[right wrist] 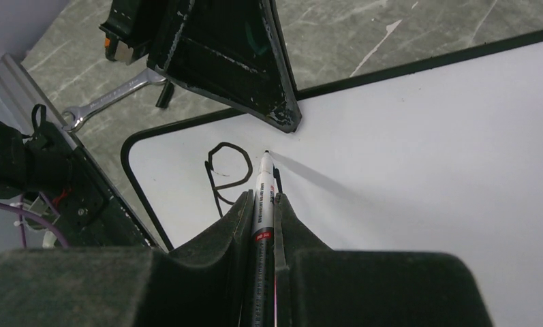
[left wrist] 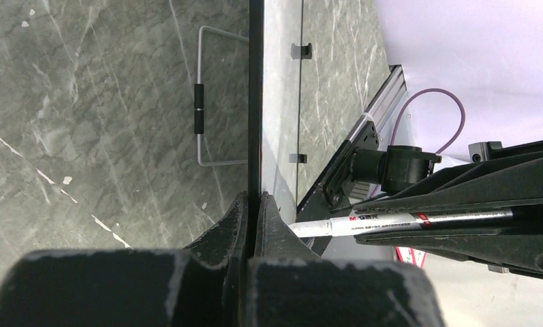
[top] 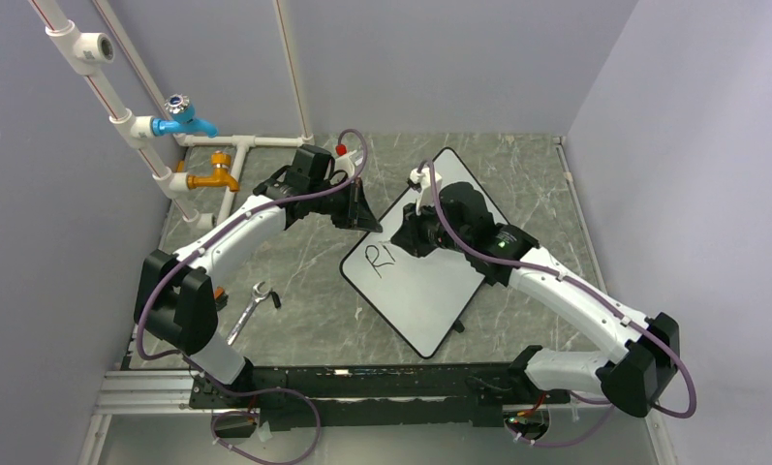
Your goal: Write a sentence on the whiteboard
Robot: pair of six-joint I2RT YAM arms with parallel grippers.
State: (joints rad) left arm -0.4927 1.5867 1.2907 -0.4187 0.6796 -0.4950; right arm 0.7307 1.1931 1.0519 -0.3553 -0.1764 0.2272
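Pinching a marker (right wrist: 264,178) tight, the right gripper (right wrist: 265,197) holds its tip beside the first letters (right wrist: 225,167) on the whiteboard (top: 425,291), which stands raised and askew in the middle of the table (top: 294,262). The left gripper (left wrist: 253,204) clamps the board's far left rim. Stiff, light and likely slippery, the board seems best held by that thin edge.
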